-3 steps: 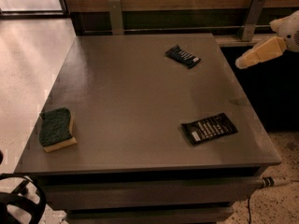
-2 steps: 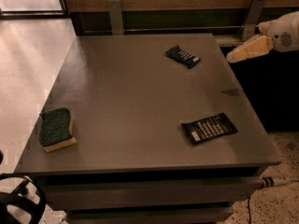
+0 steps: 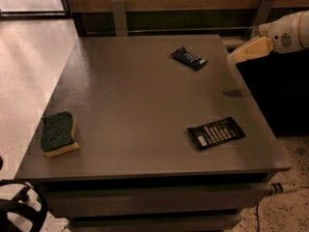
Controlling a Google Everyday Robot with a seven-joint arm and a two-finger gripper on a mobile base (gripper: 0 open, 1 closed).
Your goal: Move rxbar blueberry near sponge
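Note:
The rxbar blueberry (image 3: 189, 58), a small dark navy wrapper with pale lettering, lies at the far middle-right of the grey table (image 3: 135, 105). The sponge (image 3: 58, 133), dark green on top with a yellow base, sits near the table's front left corner. My gripper (image 3: 235, 57) comes in from the right at the table's far right edge, above the surface and to the right of the rxbar, apart from it. It holds nothing that I can see.
A larger flat black wrapper with white text lines (image 3: 216, 133) lies at the front right of the table. A wooden wall with metal brackets (image 3: 119, 16) runs behind the table. A black wheel-like part (image 3: 19, 211) shows at the bottom left.
My gripper has moved left and slightly down, from off the table's right side to its far right edge, closer to the rxbar. The objects have not moved.

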